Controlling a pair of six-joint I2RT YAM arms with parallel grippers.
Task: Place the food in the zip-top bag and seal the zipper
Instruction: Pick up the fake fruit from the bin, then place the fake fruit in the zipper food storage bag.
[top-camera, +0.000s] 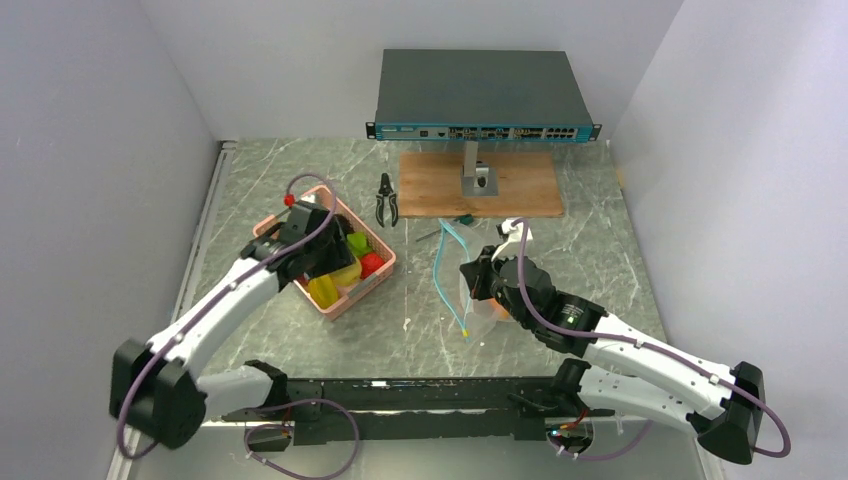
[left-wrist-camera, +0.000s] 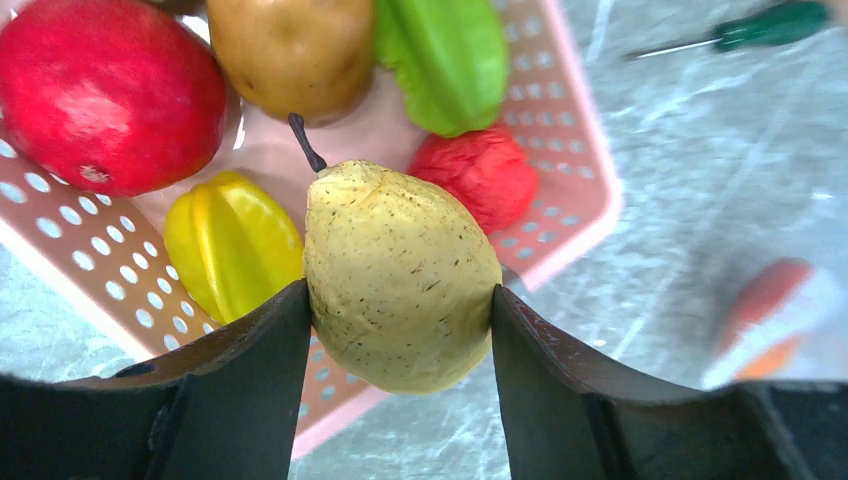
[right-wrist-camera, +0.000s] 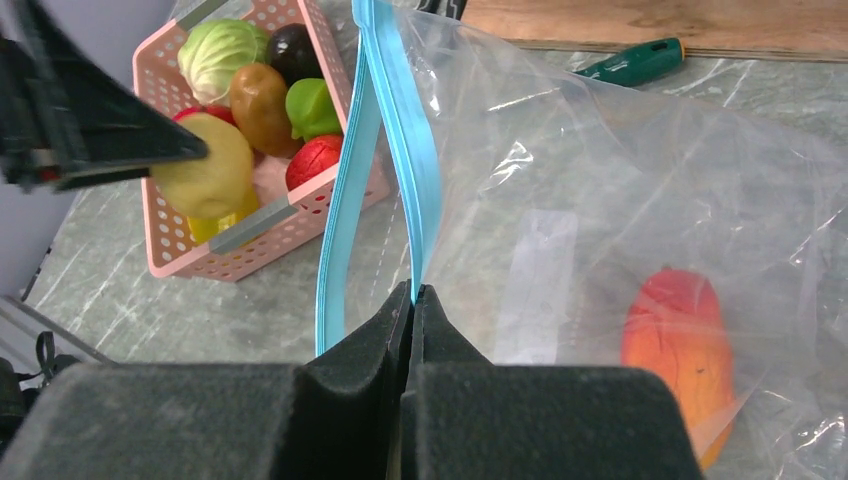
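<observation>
My left gripper (left-wrist-camera: 398, 292) is shut on a speckled yellow pear (left-wrist-camera: 400, 240); both fingers press its sides over the near edge of the pink basket (left-wrist-camera: 590, 215). In the top view this gripper (top-camera: 330, 265) hangs over the basket (top-camera: 385, 262). The clear zip-top bag (right-wrist-camera: 600, 180) lies right of the basket with an orange-red fruit (right-wrist-camera: 680, 340) inside. Its teal zipper (right-wrist-camera: 400, 130) gapes open in a loop. My right gripper (right-wrist-camera: 413, 290) is shut on one side of that strip, holding the mouth up (top-camera: 475, 275).
The basket also holds a red pomegranate (left-wrist-camera: 105, 95), a brown pear (left-wrist-camera: 290, 55), green (left-wrist-camera: 445, 60) and yellow (left-wrist-camera: 230, 245) starfruit and a cabbage (right-wrist-camera: 220, 50). A green-handled screwdriver (right-wrist-camera: 635, 62), pliers (top-camera: 387, 200), a wooden board (top-camera: 480, 185) and a network switch (top-camera: 485, 95) stand behind.
</observation>
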